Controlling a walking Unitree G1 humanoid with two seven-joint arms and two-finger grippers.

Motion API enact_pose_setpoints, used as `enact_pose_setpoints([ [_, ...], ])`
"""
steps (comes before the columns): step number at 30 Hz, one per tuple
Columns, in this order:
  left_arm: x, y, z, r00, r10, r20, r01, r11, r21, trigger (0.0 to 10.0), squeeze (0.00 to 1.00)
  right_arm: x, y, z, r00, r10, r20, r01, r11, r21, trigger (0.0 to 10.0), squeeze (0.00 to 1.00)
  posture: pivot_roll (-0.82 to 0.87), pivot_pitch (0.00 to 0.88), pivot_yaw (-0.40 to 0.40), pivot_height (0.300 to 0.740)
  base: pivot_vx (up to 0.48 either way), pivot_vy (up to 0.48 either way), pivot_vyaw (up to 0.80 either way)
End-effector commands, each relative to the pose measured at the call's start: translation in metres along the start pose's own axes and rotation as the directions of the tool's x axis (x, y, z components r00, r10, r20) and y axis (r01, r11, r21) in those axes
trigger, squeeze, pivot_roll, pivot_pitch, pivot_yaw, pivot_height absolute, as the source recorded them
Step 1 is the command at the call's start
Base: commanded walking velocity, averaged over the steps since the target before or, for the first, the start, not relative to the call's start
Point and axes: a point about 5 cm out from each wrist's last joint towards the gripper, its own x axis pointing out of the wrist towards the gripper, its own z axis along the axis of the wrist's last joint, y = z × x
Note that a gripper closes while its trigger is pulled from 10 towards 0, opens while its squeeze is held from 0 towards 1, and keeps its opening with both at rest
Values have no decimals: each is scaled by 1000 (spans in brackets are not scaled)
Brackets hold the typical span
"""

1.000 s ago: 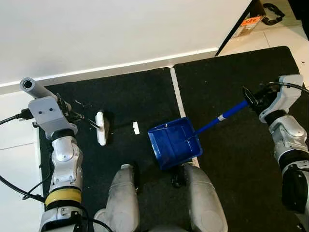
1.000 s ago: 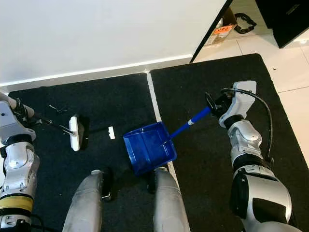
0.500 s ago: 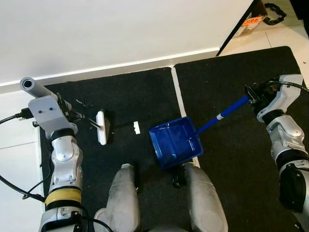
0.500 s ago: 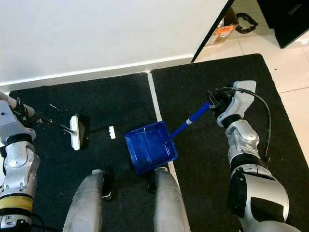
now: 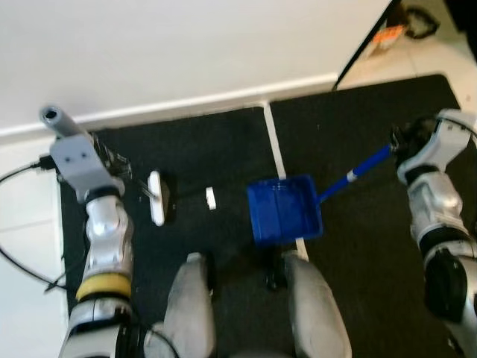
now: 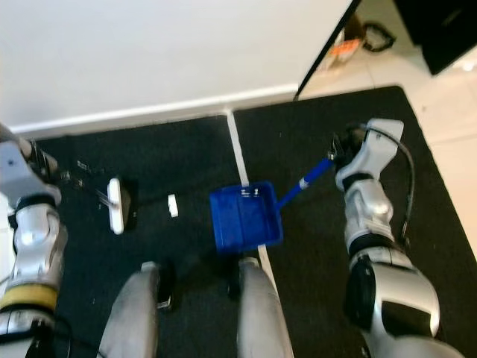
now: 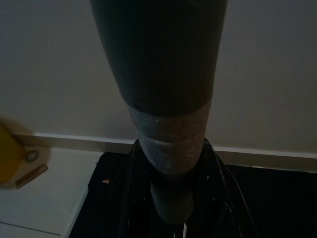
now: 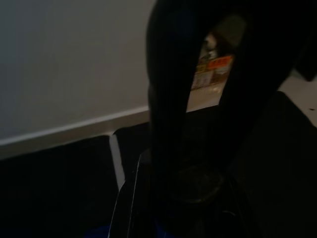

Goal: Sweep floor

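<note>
Open black mat (image 5: pixel 216 149) is lying between the brush head (image 5: pixel 156 198) and the blue dustpan (image 5: pixel 285 218), broken only by a small white scrap (image 5: pixel 211 198) sitting between them. The white wall (image 5: pixel 186 52) and its baseboard are closing off the far side. The robot's two legs (image 5: pixel 246 309) are crowding the near edge, just beside the dustpan. The dustpan's blue handle (image 5: pixel 356 173) is slanting across the right mat toward the right hand (image 5: pixel 400 140). The left hand (image 5: pixel 112 160) is hanging beside the brush, with white tile (image 5: pixel 26 224) lying open to its left.
</note>
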Motion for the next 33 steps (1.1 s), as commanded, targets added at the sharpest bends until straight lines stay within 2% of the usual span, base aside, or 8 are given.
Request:
enact_pose_setpoints([
  [1, -13, 3, -26, 993, 18, -117, -16, 1000, 25, 10000, 0, -2, -7, -2, 996, -88, -3, 88, 995, 46, 10000, 0, 89, 209, -73, 740, 0, 0, 0],
  [3, -12, 2, -27, 992, 17, -122, -14, 1000, 22, 10000, 0, -2, -6, -4, 987, -157, -20, 158, 987, 14, 10000, 0, 84, 195, -61, 740, 0, 0, 0],
  [5, -12, 1, -28, 992, 16, -124, -14, 1000, 21, 10000, 0, -2, -6, -5, 984, -176, -22, 176, 984, -8, 10000, 0, 84, 195, -61, 740, 0, 0, 0],
  [6, -12, 1, -28, 992, 13, -126, -11, 1000, 20, 10000, 0, -2, -2, -7, 992, -127, -20, 127, 992, 20, 10000, 0, 82, 193, -58, 740, 0, 0, 0],
  [13, -9, -5, -28, 993, -3, -117, 6, 1000, 25, 10000, 0, -5, 18, -13, 999, -34, -1, 34, 998, -43, 10000, 0, 80, 195, -59, 740, 0, 0, 0],
  [18, -7, -6, -29, 993, -12, -118, 17, 999, 42, 10000, 0, -6, 34, -17, 998, 65, -8, -65, 998, 10, 10000, 0, 79, 207, -67, 740, 0, 0, 0],
  [24, -7, -5, -30, 993, -5, -118, 10, 999, 45, 10000, 0, -6, 38, -19, 995, 97, -5, -96, 992, 82, 10000, 0, 81, 209, -75, 740, 0, 0, 0],
  [33, -7, -2, -29, 995, 2, -100, 3, 999, 49, 10000, 0, -6, 49, -20, 988, 157, -7, -157, 987, 37, 10000, 0, 94, 248, -85, 740, 0, 0, 0],
])
